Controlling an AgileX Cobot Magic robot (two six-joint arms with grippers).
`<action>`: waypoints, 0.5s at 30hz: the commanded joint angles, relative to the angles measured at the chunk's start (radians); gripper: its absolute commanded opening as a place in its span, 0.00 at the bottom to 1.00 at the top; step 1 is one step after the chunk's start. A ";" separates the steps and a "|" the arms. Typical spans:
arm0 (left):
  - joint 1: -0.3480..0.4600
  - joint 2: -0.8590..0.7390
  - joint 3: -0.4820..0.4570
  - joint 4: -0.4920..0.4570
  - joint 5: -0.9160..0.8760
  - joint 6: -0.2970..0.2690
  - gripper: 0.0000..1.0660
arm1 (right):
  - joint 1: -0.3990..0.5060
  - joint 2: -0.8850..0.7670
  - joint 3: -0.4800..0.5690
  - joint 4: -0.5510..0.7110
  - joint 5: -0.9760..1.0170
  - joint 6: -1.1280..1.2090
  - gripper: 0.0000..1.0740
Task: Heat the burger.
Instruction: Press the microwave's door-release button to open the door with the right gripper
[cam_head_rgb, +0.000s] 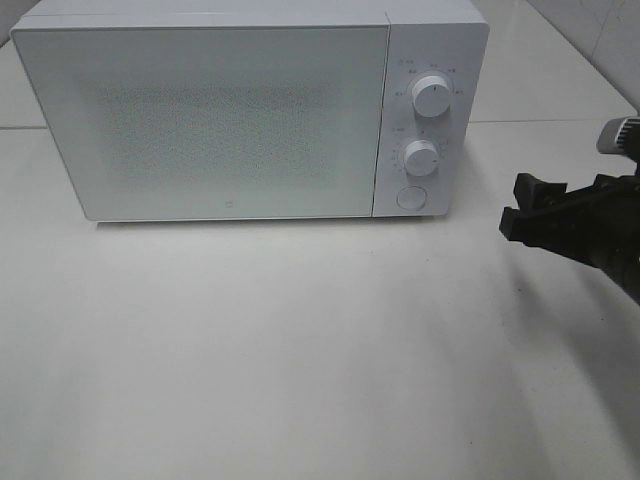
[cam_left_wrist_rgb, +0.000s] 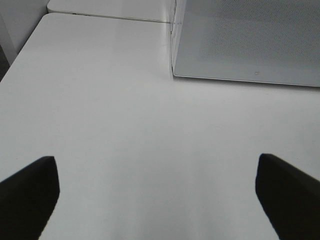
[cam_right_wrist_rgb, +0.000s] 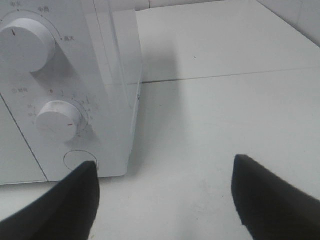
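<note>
White microwave (cam_head_rgb: 250, 110), door (cam_head_rgb: 200, 120) closed, near right fingers (cam_head_rgb: 520, 222)

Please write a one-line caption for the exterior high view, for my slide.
Closed white microwave on a white table; the open right gripper hovers beside its control panel.

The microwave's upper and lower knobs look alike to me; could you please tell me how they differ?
The upper knob looks slightly larger than the lower knob. The upper knob's pointer mark is dark, the lower knob's red. Short words ring the upper knob; a ticked number scale rings the lower knob. Both are round, white dials on the microwave's front.
</note>
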 joint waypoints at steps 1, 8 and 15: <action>0.001 -0.014 0.001 -0.009 -0.014 0.001 0.94 | 0.087 0.055 -0.019 0.146 -0.071 -0.020 0.69; 0.001 -0.014 0.001 -0.009 -0.014 0.001 0.94 | 0.226 0.140 -0.098 0.245 -0.076 -0.092 0.69; 0.001 -0.014 0.001 -0.009 -0.014 0.001 0.94 | 0.301 0.183 -0.188 0.272 -0.061 -0.119 0.69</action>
